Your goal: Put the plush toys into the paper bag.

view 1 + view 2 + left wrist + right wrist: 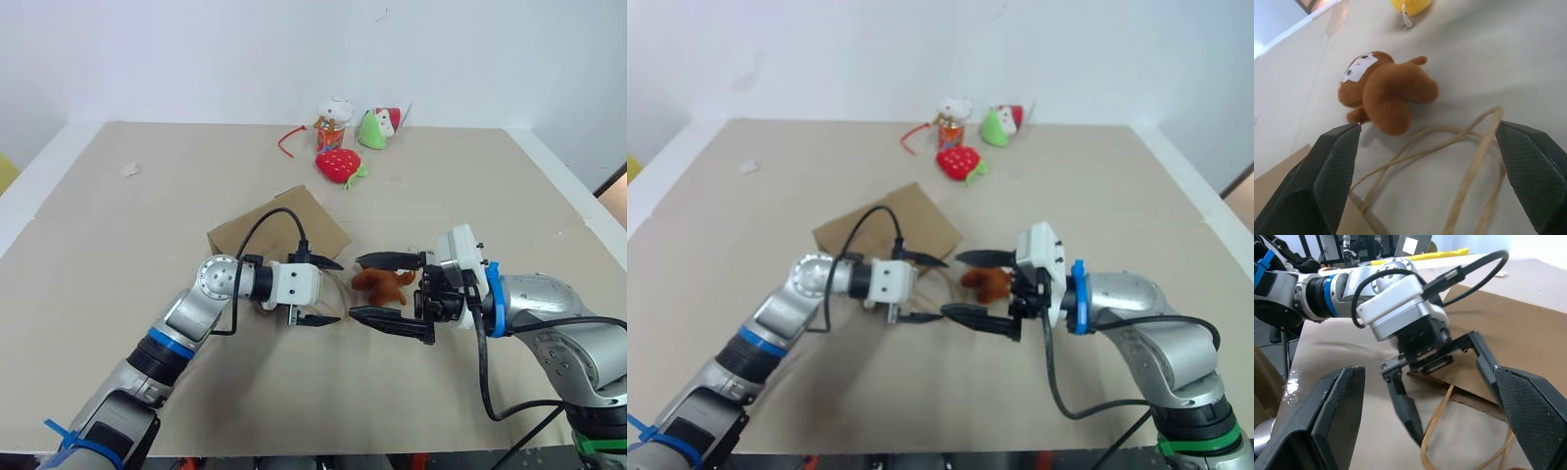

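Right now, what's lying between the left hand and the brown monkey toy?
The paper bag's cord handles lie looped on the table between the open left hand and the brown monkey, seen in the left wrist view.

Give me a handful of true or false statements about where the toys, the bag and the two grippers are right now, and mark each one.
1. The paper bag stands upright with its mouth open. False: it lies flat on the table.
2. The brown monkey toy lies on the table between the two grippers. True.
3. The left gripper is shut on the bag's cord handles. False: its fingers are open, with the handles lying loose on the table between them.
4. The right gripper is open and holds nothing. True.
5. The strawberry toy is already in the bag. False: it lies at the table's far side.
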Robot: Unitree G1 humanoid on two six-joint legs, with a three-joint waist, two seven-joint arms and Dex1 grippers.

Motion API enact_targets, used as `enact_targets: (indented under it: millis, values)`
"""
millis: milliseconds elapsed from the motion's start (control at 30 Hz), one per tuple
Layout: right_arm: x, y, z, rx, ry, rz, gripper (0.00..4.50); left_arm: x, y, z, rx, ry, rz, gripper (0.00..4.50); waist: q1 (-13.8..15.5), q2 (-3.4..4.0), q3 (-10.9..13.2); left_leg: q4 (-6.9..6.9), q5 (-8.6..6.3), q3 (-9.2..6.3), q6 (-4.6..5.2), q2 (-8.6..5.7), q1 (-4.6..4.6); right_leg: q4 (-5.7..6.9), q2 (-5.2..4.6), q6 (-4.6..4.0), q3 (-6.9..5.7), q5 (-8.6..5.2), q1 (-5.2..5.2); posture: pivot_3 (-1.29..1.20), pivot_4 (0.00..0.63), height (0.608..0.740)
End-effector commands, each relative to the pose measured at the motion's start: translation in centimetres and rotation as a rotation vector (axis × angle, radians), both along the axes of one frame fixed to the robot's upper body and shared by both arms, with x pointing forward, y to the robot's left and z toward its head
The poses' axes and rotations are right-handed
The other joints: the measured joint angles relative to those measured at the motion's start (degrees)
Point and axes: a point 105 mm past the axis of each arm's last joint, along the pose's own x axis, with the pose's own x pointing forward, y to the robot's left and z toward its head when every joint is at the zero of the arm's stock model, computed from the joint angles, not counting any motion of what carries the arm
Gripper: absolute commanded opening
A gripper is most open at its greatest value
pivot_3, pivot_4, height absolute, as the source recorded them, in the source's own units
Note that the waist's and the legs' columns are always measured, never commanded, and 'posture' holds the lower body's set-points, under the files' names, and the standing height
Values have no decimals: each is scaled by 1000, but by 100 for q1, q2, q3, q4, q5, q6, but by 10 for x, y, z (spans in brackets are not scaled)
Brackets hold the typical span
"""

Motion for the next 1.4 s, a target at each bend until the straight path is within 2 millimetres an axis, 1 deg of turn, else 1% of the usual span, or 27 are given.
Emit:
enact_targets:
  millis: [33, 167, 267, 400, 567, 600, 633, 667, 700, 767, 800, 833, 867, 900, 933, 967, 1000, 1033, 1167, 1233, 1300, 1400]
  values:
    - [-2, -9, 11, -11, -53, -5, 4500, 3, -7, 10, -15, -54, -8, 4438, 0, 0, 0, 0, 0, 1, 0, 0, 0, 0, 0, 0, 1, 0, 0, 0, 150, 740]
    - [0, -18, 11, -20, -47, -25, 4500, 6, -8, 9, 9, -90, -9, 4438, 0, 0, 0, 1, 0, 0, 0, 0, 0, 0, 0, 1, 1, 1, 0, 0, 150, 740]
    - [3, -27, 11, -31, -39, -60, 4500, 5, -10, 5, 38, -116, -31, 4438, -1, 0, 0, 1, 0, 0, 0, -1, 1, 0, 1, 0, 3, 0, 1, 0, 150, 740]
    - [7, -42, 8, -58, -30, -107, 4500, 6, -14, 7, 35, -145, -38, 4438, 0, 0, 0, 0, 0, 1, 0, -1, 1, 0, 1, 0, 6, 0, 1, 0, 150, 740]
    - [9, -47, 9, -59, -42, -130, 4500, 3, -18, 11, 5, -144, -57, 4438, -3, 0, 0, 0, 0, 1, 0, 0, 1, 0, 3, 1, 7, 0, 1, 0, 150, 740]
    - [9, -47, 9, -58, -44, -131, 4500, 2, -18, 11, 4, -137, -66, 4206, -3, 0, 0, 0, 0, 1, 0, 0, 1, 0, 5, 1, 8, 1, 0, 0, 150, 740]
    - [9, -47, 9, -57, -45, -131, 4500, 2, -18, 11, 2, -134, -73, 3850, -3, 0, 0, 1, 0, 1, 0, 0, 1, 0, 7, 1, 8, 1, 0, 0, 150, 740]
    - [9, -46, 9, -57, -46, -131, 4500, 1, -18, 11, 2, -132, -77, 3641, -3, 0, 0, 0, 0, 1, 0, 0, 1, 0, 7, 1, 8, 1, 1, 0, 150, 740]
    - [9, -46, 9, -57, -46, -131, 4500, 1, -18, 11, 1, -132, -81, 3259, -3, 0, 0, 0, 0, 0, 0, 1, 1, 0, 8, 1, 7, 1, 1, 0, 150, 740]
    - [9, -46, 9, -57, -48, -131, 4500, 1, -18, 11, 4, -133, -85, 2359, -4, 0, 0, 0, 0, 0, 0, 1, 2, 0, 8, 1, 7, 1, 1, 0, 150, 740]
    - [9, -46, 9, -58, -49, -131, 4500, 1, -17, 11, 7, -133, -86, 2130, -3, 0, 0, 0, 0, 1, 0, 0, 2, 0, 8, 1, 8, 1, 1, 0, 150, 740]
    - [9, -46, 9, -58, -50, -131, 4500, 1, -17, 11, 9, -134, -87, 1451, -3, 0, 0, 1, 0, 1, 0, 0, 1, 0, 8, 1, 8, 1, 1, 0, 150, 740]
    - [9, -46, 9, -59, -51, -132, 4500, 1, -16, 11, 10, -135, -87, 1337, -3, 0, 0, 0, 0, 1, 0, 0, 1, 0, 8, 1, 8, 1, 1, 0, 150, 740]
    - [9, -46, 9, -61, -52, -132, 4500, 1, -15, 13, 10, -138, -86, 980, -4, 0, 0, 0, 0, 2, 0, 0, 1, 0, 7, 2, 9, 1, 1, 0, 150, 740]
    - [9, -46, 9, -63, -53, -131, 4500, 2, -13, 16, 3, -143, -83, 425, -3, 0, 0, 0, 0, 2, 0, 0, 1, 0, 7, 2, 9, 1, 1, 0, 150, 740]
    - [9, -46, 9, -64, -54, -130, 4500, 3, -11, 20, -5, -146, -79, 347, -3, 0, 0, 0, 0, 2, 0, -1, 1, 0, 7, 2, 11, 1, 1, 0, 150, 740]
    - [9, -45, 9, -65, -56, -128, 4500, 4, -8, 25, -22, -146, -69, 105, -4, 0, 0, 0, 0, 2, 0, 0, 1, 0, 7, 2, 12, 1, 1, 0, 150, 740]
    - [9, -45, 9, -64, -56, -126, 4500, 6, -6, 30, -42, -141, -58, 105, -4, 0, 0, 0, 0, 1, 0, 1, 1, 0, 8, 2, 12, 1, 0, 0, 150, 740]
    - [9, -39, 8, -61, -49, -117, 4500, 9, 9, 66, -193, -91, -16, 105, -9, 1, 0, 1, 0, 1, 0, 4, 2, 0, 11, 3, 12, 2, 0, 0, 150, 740]
    - [9, -32, 7, -56, -35, -105, 4500, 9, 20, 84, -259, -71, 1, 105, -14, 1, 0, 0, 0, 1, 0, 5, 2, 0, 12, 3, 11, 2, 0, 0, 150, 740]
    - [9, -19, 3, -38, -14, -90, 4500, 5, 31, 98, -308, -48, 2, 105, -26, 1, 0, 1, 0, 1, 0, 7, 2, 0, 15, 3, 11, 2, -1, 0, 150, 740]
    - [15, -3, -1, -22, 0, -87, 4500, 0, 39, 107, -338, -18, 2, 105, -38, 3, 0, 0, 0, 0, 0, 11, 5, 2, 23, 2, 12, 2, 0, 0, 150, 740]
